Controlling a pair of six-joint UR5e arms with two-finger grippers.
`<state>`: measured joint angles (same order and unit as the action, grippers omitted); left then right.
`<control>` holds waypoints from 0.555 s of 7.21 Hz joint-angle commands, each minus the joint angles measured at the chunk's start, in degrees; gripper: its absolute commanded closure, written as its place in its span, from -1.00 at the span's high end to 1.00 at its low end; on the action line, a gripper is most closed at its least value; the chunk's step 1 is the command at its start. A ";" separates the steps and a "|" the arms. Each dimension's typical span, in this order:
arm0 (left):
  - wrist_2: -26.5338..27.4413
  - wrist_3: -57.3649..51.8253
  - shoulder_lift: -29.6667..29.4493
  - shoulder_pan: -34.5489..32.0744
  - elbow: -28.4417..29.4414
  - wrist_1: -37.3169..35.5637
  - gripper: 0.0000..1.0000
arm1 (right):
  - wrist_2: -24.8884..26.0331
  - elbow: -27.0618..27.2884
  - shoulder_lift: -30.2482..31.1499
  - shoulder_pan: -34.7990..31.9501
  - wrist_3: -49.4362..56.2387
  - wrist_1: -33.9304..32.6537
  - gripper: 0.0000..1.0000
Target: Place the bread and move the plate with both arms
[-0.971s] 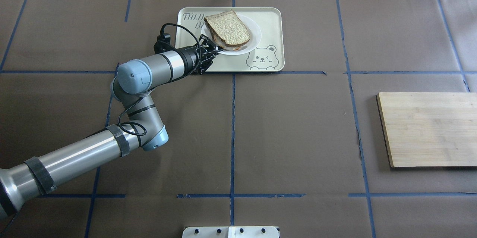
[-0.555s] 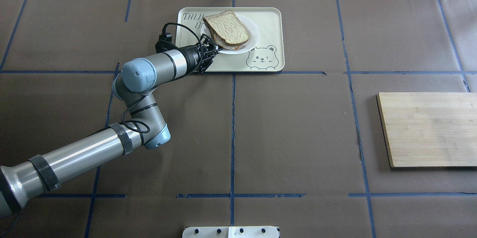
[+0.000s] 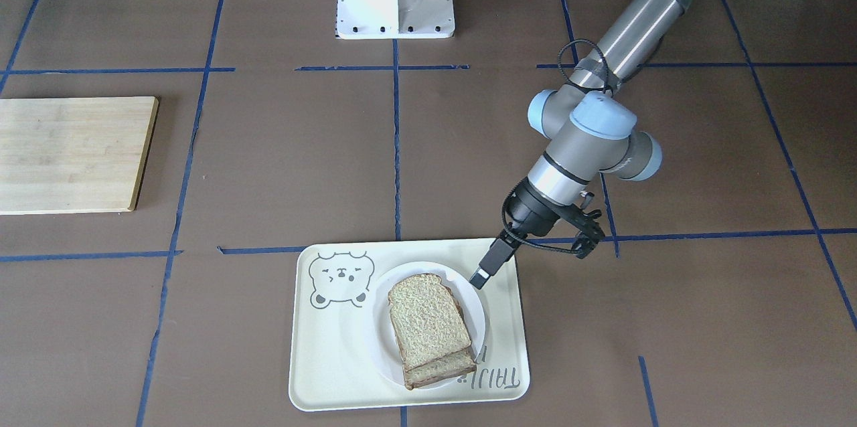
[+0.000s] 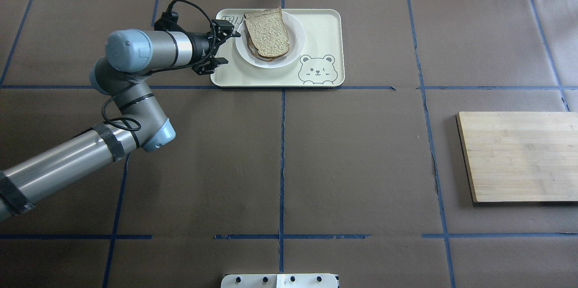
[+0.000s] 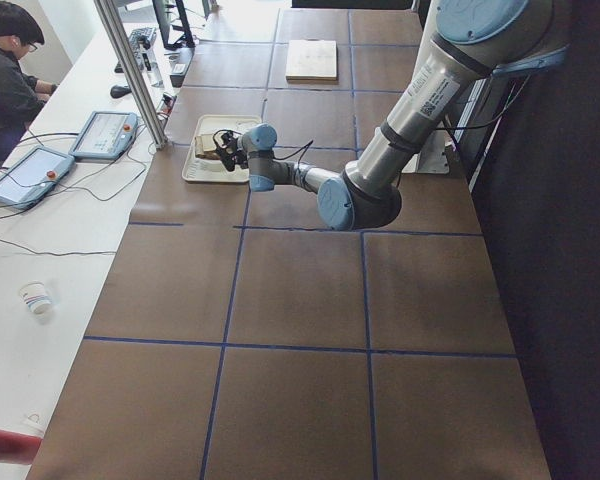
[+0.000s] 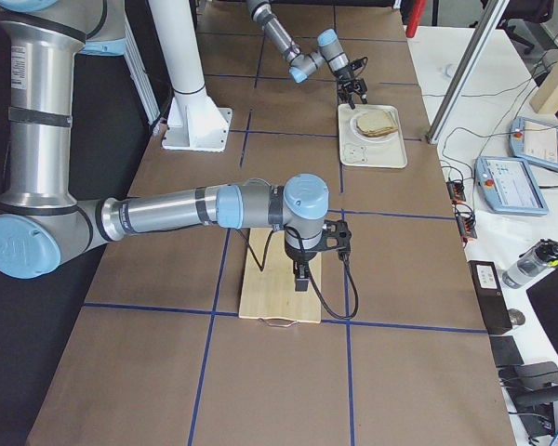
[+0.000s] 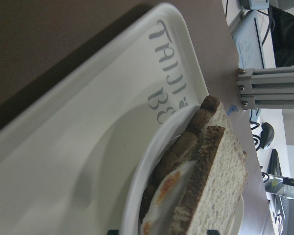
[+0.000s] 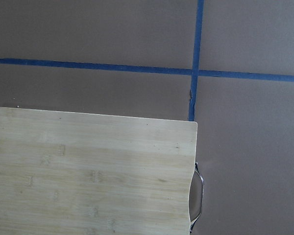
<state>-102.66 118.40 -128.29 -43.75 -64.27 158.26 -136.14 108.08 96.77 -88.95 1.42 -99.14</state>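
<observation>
Plate [image 4: 271, 63] has slid toward the tray's left rim and turned, and the bread [image 4: 267, 30] has turned with it. The left arm [image 4: 67, 161] has shifted and turned a little, and its wrist still comes in at a slant from the robot's left.

Table [image 4: 361, 166] is brown paper with a blue tape grid. The right arm [image 6: 167, 209] hangs over the cutting board [image 4: 519, 157] at the table's right edge, right gripper [image 6: 300, 274] pointing down. I cannot tell whether its claw is spread or closed. It is likely parked there to receive the plate.

Tray [image 4: 323, 30] sits at the middle of the table's far edge. The plate is in its left half toward the far-left corner, covering part of the lettering.

The bread lies flat on the plate as the top slice, over an egg-like filling [image 7: 169, 183], so bread placement looks done.

Left gripper [image 3: 482, 274] is at the plate's left rim, rolled on its side. The wrist view shows the fingertips [image 7: 211, 231] side by side at the bottom edge, with the rim between them. I judge it has let go of the rim, because its fingers are opening. A grip there suits dragging or lifting without touching the food.
</observation>
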 commanded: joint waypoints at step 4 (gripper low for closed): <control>-16.95 -45.16 20.25 -17.83 -34.02 -39.23 1.00 | 0.09 -0.50 1.66 -0.61 0.77 0.00 1.00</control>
<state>-117.28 86.71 -112.17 -57.85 -90.72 130.97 -136.07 107.72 97.56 -89.48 2.17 -99.14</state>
